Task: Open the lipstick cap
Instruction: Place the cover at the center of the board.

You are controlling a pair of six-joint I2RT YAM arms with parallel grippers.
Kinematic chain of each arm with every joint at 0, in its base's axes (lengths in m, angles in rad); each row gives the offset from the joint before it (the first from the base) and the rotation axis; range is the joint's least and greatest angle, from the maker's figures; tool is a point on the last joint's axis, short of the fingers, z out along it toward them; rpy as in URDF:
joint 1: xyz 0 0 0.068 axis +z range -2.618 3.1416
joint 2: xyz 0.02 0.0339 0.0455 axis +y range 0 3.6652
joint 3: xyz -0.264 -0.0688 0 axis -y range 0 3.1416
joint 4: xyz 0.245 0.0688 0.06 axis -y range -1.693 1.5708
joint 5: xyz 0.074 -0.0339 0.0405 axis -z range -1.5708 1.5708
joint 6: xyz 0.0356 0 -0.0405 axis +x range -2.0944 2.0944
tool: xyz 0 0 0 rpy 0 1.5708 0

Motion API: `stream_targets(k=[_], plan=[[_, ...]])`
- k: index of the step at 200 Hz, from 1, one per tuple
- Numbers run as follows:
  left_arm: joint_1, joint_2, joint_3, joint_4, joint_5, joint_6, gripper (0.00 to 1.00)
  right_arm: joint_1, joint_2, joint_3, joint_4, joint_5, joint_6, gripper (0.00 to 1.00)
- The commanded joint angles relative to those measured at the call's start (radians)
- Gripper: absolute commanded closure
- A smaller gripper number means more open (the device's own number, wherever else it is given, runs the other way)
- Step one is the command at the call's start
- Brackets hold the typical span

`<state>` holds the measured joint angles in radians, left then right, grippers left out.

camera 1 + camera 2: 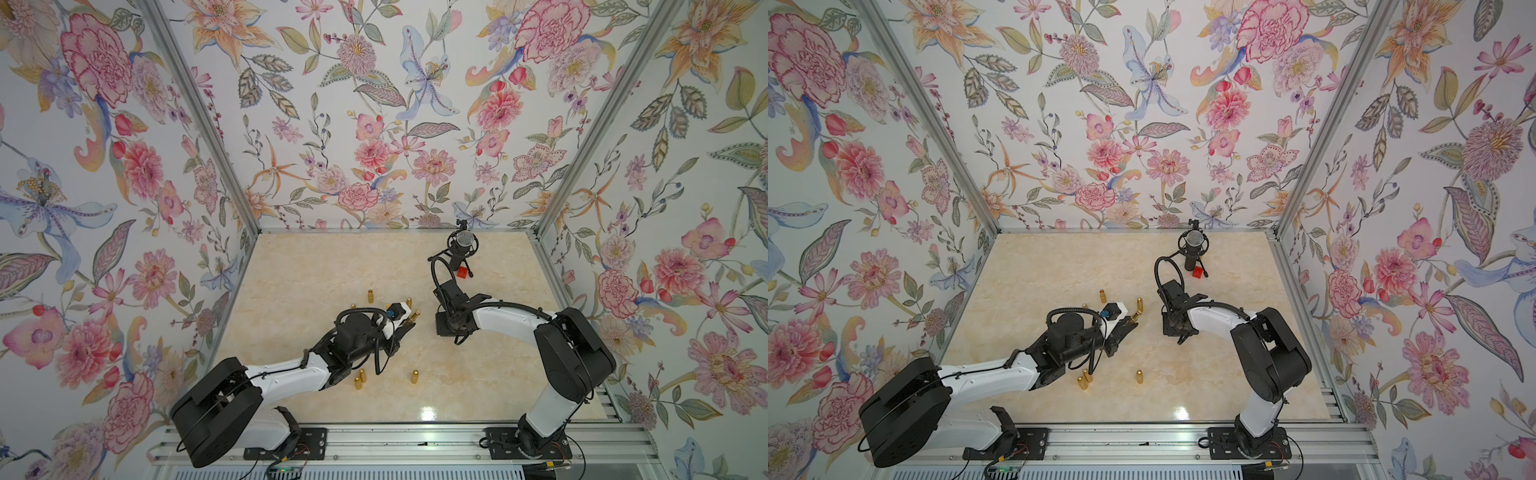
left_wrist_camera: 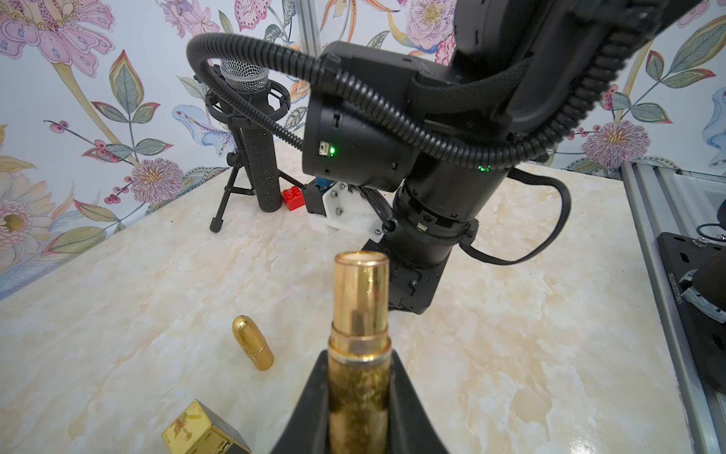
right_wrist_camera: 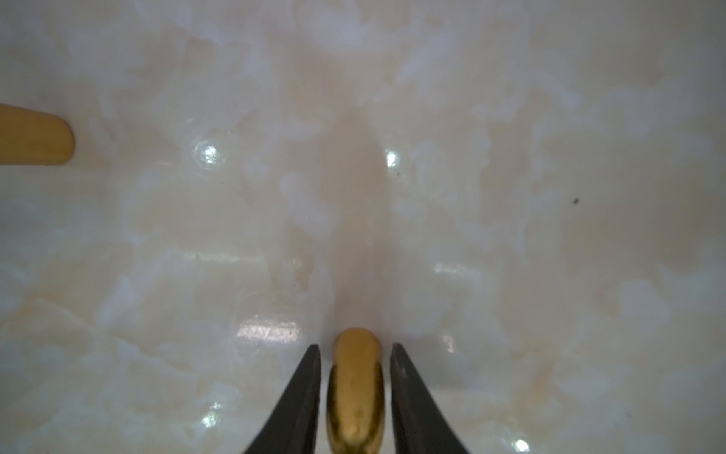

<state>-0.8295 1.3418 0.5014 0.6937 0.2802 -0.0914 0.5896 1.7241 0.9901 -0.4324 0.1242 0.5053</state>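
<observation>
The left end effector is clamped on the lipstick, low in the middle of the left wrist view, with its inner gold tube bared. The cap sits at the bottom centre of the right wrist view. There the right end effector is parted, a sliver of gap on each side of the cap, with the counter beyond.

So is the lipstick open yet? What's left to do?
Done: the cap is off; the lipstick shows its bare gold inner tube. In hand: the left gripper clamps the lipstick's base; the right gripper has the cap between its fingers with a gap each side, so it looks ungripped. Left: probably just backing the right gripper away.
</observation>
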Motion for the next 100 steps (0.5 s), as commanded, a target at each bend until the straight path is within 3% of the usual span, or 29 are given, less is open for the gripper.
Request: stream_targets(k=[1,30,68,100], plan=[[0.013,-0.021,-0.011,0.03,-0.01,-0.011,0.82,0.003,-0.054,0.017,-0.029,0.018,0.011,0.65],[0.013,-0.013,0.002,0.041,-0.006,-0.011,0.82,-0.02,-0.194,0.019,-0.083,-0.025,-0.002,0.6],[0.013,0.025,0.043,0.083,0.02,-0.039,0.82,-0.108,-0.424,0.023,-0.125,-0.257,-0.005,0.56],[0.015,0.06,0.066,0.143,0.043,-0.072,0.81,-0.099,-0.497,0.089,-0.131,-0.482,0.013,0.53]])
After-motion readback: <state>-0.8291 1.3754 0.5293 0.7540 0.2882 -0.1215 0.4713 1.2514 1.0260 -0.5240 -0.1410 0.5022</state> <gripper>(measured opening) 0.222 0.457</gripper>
